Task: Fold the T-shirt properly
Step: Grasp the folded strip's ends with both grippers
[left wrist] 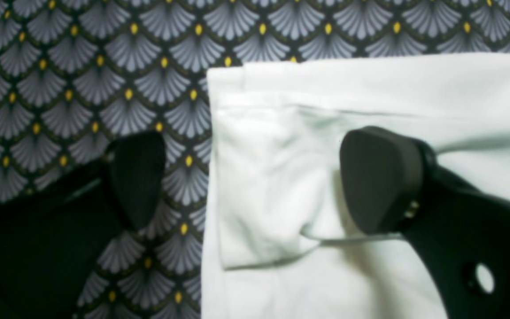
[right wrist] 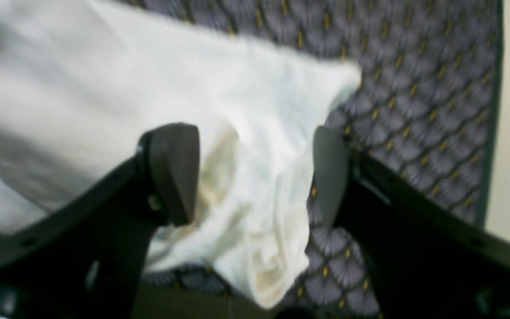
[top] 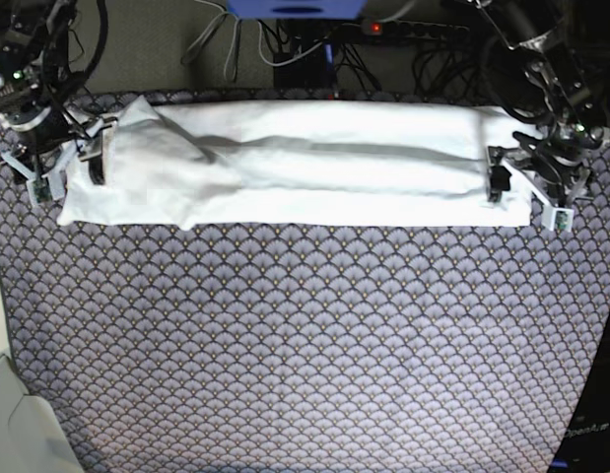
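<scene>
Left end effector (left wrist: 250, 177) at 3 o'clock straddles the T-shirt (top: 305, 168) edge, released; right end effector (right wrist: 255, 173) at 9 o'clock, spread around bunched cloth.

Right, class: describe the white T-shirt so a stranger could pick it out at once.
Start from the fan-patterned cloth covering the table. Along its far edge lies the T-shirt, folded into one long white band stretching between the two arms. It is the only plain white thing on the patterned surface.
</scene>
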